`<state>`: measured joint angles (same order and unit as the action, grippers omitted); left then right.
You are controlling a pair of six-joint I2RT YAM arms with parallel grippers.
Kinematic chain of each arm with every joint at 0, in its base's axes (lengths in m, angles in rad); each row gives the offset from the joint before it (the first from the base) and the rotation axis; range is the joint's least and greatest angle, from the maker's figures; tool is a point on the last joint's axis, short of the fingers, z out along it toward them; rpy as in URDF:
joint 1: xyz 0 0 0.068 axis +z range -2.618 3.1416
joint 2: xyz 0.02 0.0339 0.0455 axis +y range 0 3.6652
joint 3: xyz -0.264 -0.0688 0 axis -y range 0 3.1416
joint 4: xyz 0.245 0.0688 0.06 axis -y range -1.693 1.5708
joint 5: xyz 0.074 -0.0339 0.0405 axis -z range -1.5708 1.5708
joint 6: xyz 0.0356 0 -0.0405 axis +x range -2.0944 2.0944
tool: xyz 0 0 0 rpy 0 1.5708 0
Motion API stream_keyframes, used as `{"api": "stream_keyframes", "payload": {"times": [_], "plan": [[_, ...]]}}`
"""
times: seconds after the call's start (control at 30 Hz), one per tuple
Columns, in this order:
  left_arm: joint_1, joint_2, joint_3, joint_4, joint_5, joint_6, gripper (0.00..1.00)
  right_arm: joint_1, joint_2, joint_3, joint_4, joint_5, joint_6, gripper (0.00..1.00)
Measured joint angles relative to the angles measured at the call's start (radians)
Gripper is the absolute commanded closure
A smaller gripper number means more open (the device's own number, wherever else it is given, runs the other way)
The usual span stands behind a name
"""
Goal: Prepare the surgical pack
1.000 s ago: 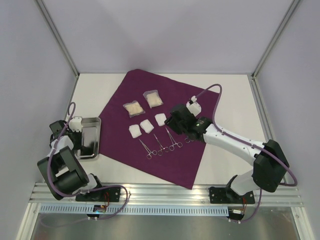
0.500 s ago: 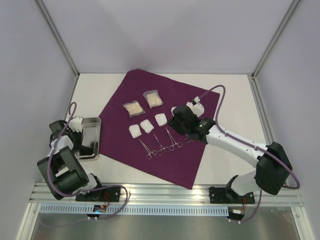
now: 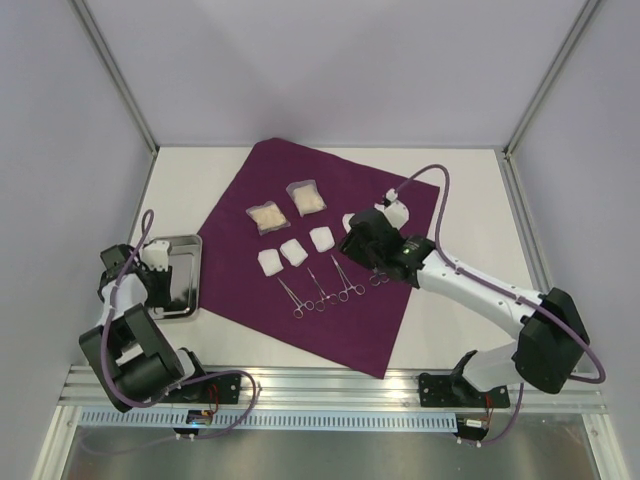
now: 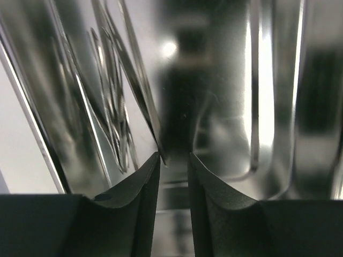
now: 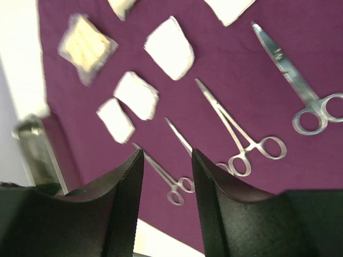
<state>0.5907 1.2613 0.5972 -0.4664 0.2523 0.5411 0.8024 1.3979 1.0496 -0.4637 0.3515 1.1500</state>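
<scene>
The surgical pack point(image 3: 330, 320) lies spread out as a big plum-purple sheet point(image 5: 257, 53). On it lie two tan packets point(image 3: 267, 217), four white gauze pads point(image 3: 294, 252) and a row of steel forceps point(image 3: 318, 290). My right gripper point(image 3: 347, 242) hovers open above the sheet, close to the pads. In its wrist view its jaws point(image 5: 167, 155) are empty, with forceps point(image 5: 236, 128) and scissors point(image 5: 292, 75) below. My left gripper point(image 3: 152, 262) is down in the metal tray point(image 3: 185, 290). Its fingers point(image 4: 174, 160) stand slightly apart with nothing between them.
The shiny tray wall point(image 4: 257, 107) fills the left wrist view, and thin metal instruments point(image 4: 115, 101) lie in it to the left of the fingers. The tray sits on the white table left of the sheet. Frame posts stand at the back corners.
My left gripper has opened from nearly shut and shifted a little nearer within the tray. The right arm has drifted slightly, its gripper still open over the sheet.
</scene>
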Motion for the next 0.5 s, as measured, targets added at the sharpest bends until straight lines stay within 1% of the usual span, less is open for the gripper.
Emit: {"api": "stream_keyframes", "payload": {"times": [0.17, 0.27, 0.37, 0.5], "plan": [[0.0, -0.074, 0.029, -0.12, 0.037, 0.0, 0.57, -0.022, 0.07, 0.149, -0.141, -0.027, -0.24, 0.51], [0.0, -0.1, 0.075, -0.165, 0.058, -0.001, 0.57, -0.039, 0.13, 0.221, -0.218, -0.04, -0.396, 0.5], [0.0, -0.111, 0.113, -0.198, 0.075, 0.0, 0.56, -0.074, 0.193, 0.245, -0.277, -0.074, -0.521, 0.5], [0.0, -0.118, 0.12, -0.245, 0.091, 0.005, 0.55, -0.17, 0.297, 0.27, -0.349, -0.126, -0.661, 0.5]]}}
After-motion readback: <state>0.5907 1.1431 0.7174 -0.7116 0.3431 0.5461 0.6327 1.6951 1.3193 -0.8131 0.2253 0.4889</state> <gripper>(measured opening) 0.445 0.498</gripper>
